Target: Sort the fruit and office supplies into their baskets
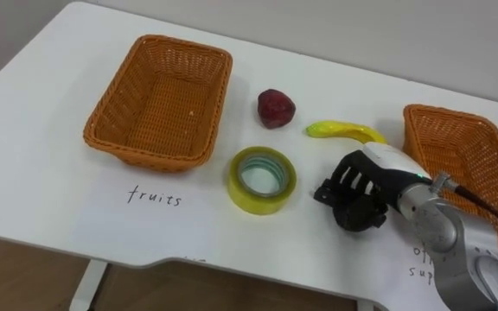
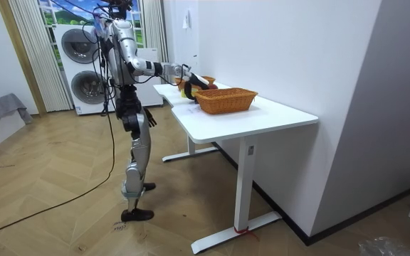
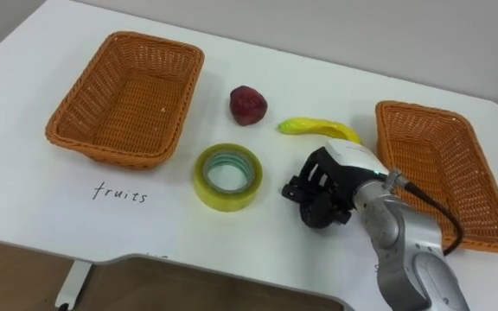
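Note:
My right hand (image 1: pixel 353 192) rests on the white table (image 1: pixel 50 173), between the yellow tape roll (image 1: pixel 262 179) and the right wicker basket (image 1: pixel 465 155). Its dark fingers are curled and point toward the tape, a short gap away, with something held. A yellow banana (image 1: pixel 346 130) lies just beyond the hand. A dark red fruit (image 1: pixel 276 108) sits near the table's middle, right of the left wicker basket (image 1: pixel 161 99), which holds nothing and has "fruits" written before it. In the room view my left hand (image 2: pixel 151 118) hangs by my hip.
A handwritten label (image 1: pixel 422 263) lies in front of the right basket, partly covered by my forearm. The table's front edge runs close below the tape. In the room view I stand at the table's far end, with washing machines (image 2: pixel 84 67) behind me.

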`<state>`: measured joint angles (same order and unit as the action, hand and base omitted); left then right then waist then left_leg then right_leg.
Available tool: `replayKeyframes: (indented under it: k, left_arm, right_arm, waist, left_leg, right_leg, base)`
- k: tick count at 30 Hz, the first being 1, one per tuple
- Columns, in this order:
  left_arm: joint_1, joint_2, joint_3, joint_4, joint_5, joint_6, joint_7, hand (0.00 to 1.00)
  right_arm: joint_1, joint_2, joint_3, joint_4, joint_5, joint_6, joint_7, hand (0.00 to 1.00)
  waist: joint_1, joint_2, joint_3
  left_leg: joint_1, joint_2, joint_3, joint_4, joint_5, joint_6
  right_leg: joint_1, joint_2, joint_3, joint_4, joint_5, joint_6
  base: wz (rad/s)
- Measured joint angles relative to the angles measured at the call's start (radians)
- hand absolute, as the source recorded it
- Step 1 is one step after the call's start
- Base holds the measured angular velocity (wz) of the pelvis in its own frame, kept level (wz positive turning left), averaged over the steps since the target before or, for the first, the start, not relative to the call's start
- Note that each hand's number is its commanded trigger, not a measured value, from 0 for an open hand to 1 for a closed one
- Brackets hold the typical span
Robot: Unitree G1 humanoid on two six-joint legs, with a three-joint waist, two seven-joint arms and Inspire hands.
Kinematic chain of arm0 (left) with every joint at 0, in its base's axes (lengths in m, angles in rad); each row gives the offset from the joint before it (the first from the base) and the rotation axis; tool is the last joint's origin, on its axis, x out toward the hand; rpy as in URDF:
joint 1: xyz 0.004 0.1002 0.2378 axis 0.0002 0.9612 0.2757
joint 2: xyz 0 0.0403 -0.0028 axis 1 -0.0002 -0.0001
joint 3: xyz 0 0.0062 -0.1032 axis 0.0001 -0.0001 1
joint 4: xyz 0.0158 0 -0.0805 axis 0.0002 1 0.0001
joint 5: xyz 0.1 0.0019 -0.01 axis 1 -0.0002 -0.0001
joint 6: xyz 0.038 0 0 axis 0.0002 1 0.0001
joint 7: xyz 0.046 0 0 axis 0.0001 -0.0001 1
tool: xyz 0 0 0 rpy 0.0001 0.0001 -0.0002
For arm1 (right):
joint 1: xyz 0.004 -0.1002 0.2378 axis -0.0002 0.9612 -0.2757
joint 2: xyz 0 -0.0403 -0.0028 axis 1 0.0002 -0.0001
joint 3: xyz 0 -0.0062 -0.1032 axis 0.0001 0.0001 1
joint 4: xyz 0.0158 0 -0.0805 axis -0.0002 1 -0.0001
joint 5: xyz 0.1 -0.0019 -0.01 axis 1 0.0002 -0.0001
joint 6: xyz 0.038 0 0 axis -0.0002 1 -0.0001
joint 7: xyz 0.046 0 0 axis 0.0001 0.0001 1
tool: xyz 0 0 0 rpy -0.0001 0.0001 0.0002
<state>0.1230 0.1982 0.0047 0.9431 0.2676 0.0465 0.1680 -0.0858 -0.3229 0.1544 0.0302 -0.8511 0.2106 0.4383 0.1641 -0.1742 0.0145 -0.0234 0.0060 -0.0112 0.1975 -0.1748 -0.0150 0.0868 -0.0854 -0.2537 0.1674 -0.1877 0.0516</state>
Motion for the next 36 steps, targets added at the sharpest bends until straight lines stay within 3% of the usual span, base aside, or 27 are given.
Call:
replayKeyframes:
  k: [9, 13, 19, 27, 36]
  left_arm:
    - [0.001, -0.010, 0.003, 0.000, 0.002, -0.002, 0.008, 0.00]
    - [0.014, -0.011, 0.015, -0.002, 0.003, -0.004, 0.023, 0.00]
    - [0.064, -0.022, 0.092, -0.004, 0.001, -0.004, 0.048, 0.00]
    - [0.064, -0.024, 0.107, 0.021, 0.009, -0.010, 0.060, 0.00]
    - [0.083, -0.028, 0.115, 0.019, 0.007, -0.010, 0.069, 0.00]
  right_arm:
    - [0.000, -0.002, -0.014, -0.005, 0.071, -0.011, 0.002, 1.00]
    - [-0.001, -0.003, -0.026, -0.027, 0.117, -0.013, 0.019, 1.00]
    - [-0.001, -0.024, -0.181, -0.152, 0.182, -0.025, -0.012, 1.00]
    - [-0.027, -0.036, -0.269, -0.272, 0.202, -0.049, -0.081, 1.00]
    - [-0.040, -0.067, -0.297, -0.311, 0.294, -0.050, -0.121, 1.00]
  waist:
    - [-0.004, 0.002, 0.0011]
    - [-0.022, 0.002, 0.0009]
    - [-0.056, 0.007, -0.0008]
    - [-0.089, -0.001, -0.0067]
    - [-0.102, -0.001, -0.0058]
  left_leg:
    - [0.000, 0.000, 0.002, 0.001, 0.000, 0.000]
    - [0.000, 0.000, 0.003, 0.000, 0.000, 0.000]
    - [0.014, 0.000, 0.007, -0.010, 0.000, 0.001]
    - [0.020, -0.001, 0.010, -0.011, 0.000, 0.001]
    - [0.035, 0.002, 0.034, -0.022, 0.001, 0.001]
  right_leg:
    - [-0.002, 0.000, 0.005, 0.001, 0.000, 0.000]
    - [-0.002, 0.000, 0.007, 0.001, 0.000, 0.000]
    - [0.004, -0.001, 0.015, 0.001, 0.000, 0.000]
    - [0.007, -0.001, 0.031, 0.000, 0.000, 0.000]
    - [0.014, -0.001, 0.036, 0.001, 0.000, 0.000]
  base:
    - [0.00]
    - [0.00]
    - [-0.01]
    - [0.00]
    - [-0.07]
